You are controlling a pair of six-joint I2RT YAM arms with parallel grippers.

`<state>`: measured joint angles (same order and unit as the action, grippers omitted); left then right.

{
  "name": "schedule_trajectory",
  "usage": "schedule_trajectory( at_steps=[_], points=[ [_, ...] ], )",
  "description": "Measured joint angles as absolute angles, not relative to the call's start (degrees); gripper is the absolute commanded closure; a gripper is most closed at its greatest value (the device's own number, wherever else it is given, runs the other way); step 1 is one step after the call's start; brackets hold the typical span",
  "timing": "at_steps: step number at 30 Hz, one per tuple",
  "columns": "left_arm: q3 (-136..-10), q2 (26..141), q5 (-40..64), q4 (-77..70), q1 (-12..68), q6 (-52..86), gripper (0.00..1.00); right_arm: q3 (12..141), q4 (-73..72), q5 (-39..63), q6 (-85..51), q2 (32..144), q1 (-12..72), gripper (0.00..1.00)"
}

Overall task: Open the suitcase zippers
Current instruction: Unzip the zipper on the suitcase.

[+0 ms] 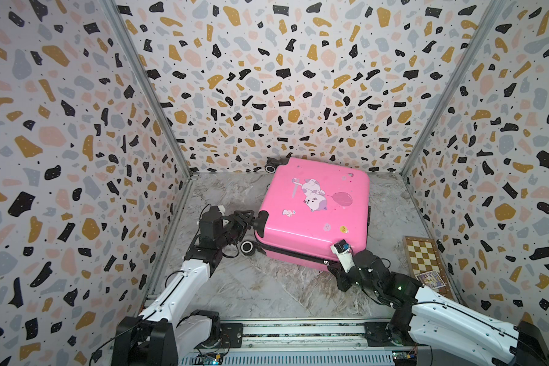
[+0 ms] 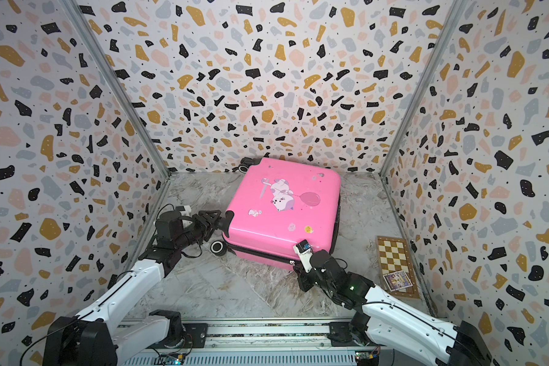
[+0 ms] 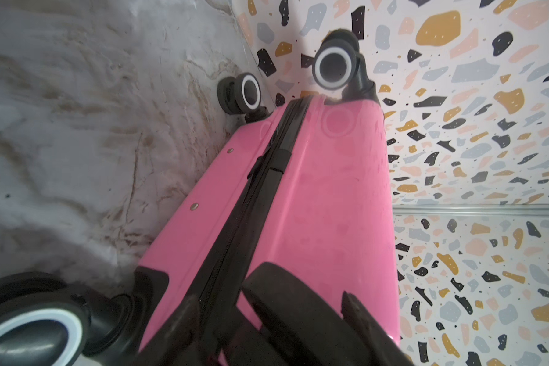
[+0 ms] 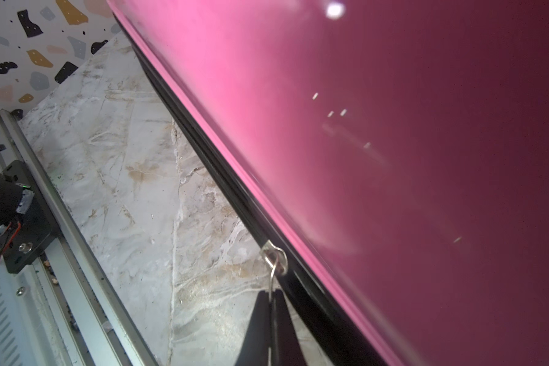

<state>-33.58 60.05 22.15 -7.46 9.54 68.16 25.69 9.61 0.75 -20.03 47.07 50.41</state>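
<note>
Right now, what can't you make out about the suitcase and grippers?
Hidden: the zipper pull tab, inside the shut right gripper, right wrist view.
Blurred: whether the left gripper grips the wheel mount, left wrist view.
Hidden: the suitcase far-side zipper, behind its shell, both top views.

A pink hard-shell suitcase (image 1: pixel 314 206) lies flat towards the back of the marble-patterned bench (image 1: pixel 260 285). A flat wooden chessboard (image 1: pixel 422 256) lies apart on its right. The left fingers (image 3: pixel 360 320) are at its front-left wheel corner, and the right fingers (image 4: pixel 257 326) are at the black zipper band (image 1: pixel 292 253) along its front side.
</note>
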Motion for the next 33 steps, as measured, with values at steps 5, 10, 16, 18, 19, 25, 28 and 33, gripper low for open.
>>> schedule_trajectory(
  at_steps=[5, 10, 16, 18, 19, 25, 28, 33],
  points=[
    [-31.53, 53.52, 16.23, -3.14, 16.43, 67.96, 0.72, 26.3, 7.29, 1.93, -18.83, 49.8, 48.51, 1.0],
    [-30.92, 49.41, 9.67, 0.16, 25.17, 66.5, 0.72, 27.33, 6.79, 1.72, -18.41, 52.21, 46.48, 1.0],
    [-30.72, 48.36, 1.32, 0.47, 34.7, 66.24, 0.73, 28.6, 5.78, -1.34, -18.06, 55.72, 43.79, 1.0],
    [-30.81, 48.71, -0.56, 0.21, 37.58, 66.17, 0.73, 28.71, 5.17, -3.03, -18.02, 56.82, 43.09, 1.0],
    [-30.83, 49.12, -1.39, -0.03, 39.05, 66.06, 0.73, 28.75, 4.71, -3.81, -18.02, 57.32, 42.72, 1.0],
    [-32.8, 51.72, -3.92, -0.25, 44.1, 65.34, 0.73, 29.06, 3.33, -6.9, -17.65, 58.19, 41.63, 1.0],
    [-34.3, 53.93, -4.25, -0.45, 44.71, 65.36, 0.73, 28.1, 2.7, -5.28, -17.26, 56.84, 43.03, 1.0],
    [-37.85, 59.66, -3.36, -3.16, 46.37, 65.84, 0.73, 25.61, 0.21, 0.4, -16.4, 53.43, 49.23, 1.0]
  ],
)
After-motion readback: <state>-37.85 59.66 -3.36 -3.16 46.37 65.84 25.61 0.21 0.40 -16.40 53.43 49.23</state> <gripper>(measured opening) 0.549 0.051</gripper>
